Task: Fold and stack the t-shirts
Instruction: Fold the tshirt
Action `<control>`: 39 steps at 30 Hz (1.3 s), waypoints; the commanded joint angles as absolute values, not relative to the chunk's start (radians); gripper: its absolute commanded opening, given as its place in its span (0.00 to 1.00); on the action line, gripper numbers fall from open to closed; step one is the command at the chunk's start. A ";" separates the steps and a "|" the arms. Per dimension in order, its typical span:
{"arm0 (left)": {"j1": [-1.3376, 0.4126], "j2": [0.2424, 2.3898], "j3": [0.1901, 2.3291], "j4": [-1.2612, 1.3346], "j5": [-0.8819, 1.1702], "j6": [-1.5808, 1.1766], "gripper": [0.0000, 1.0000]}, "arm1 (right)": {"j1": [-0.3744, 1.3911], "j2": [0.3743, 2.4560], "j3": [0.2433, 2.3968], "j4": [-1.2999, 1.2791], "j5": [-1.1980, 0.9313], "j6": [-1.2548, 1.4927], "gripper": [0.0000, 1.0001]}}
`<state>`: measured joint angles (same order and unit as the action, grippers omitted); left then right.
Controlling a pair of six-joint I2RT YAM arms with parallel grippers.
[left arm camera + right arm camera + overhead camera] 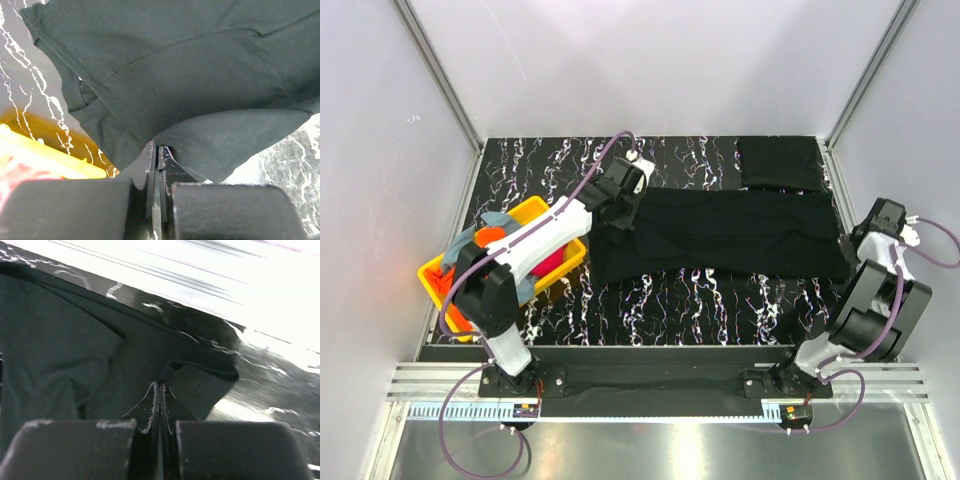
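Observation:
A black t-shirt lies spread lengthwise across the marbled table. My left gripper is at its left end and my right gripper at its right end. In the left wrist view the left gripper is shut, with a fold of the black t-shirt pinched at its tips. In the right wrist view the right gripper is shut on a raised edge of the same t-shirt. A second black t-shirt lies folded at the back right.
A yellow tray sits at the left under my left arm, holding orange, magenta and grey-blue cloth. White walls with metal posts close in the table at the back and both sides.

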<state>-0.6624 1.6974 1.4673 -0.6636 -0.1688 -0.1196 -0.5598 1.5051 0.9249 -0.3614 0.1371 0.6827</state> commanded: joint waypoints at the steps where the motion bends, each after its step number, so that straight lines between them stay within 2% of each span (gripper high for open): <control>1: -0.632 1.732 1.526 -0.666 -0.129 -0.081 0.00 | -0.528 1.564 1.005 -0.308 0.129 0.689 0.00; 14: -0.569 1.876 1.624 -0.683 -0.078 -0.037 0.00 | -0.505 1.715 1.123 -0.285 0.121 0.703 0.00; 39: -0.529 2.065 1.809 -0.681 -0.146 0.143 0.00 | -0.503 1.816 1.187 -0.275 0.089 0.715 0.00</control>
<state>-0.5423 2.0556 1.7531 -0.7033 -0.1162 0.1097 -0.5064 1.8038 1.1435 -0.3023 0.0963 0.7063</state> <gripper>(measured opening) 0.020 0.011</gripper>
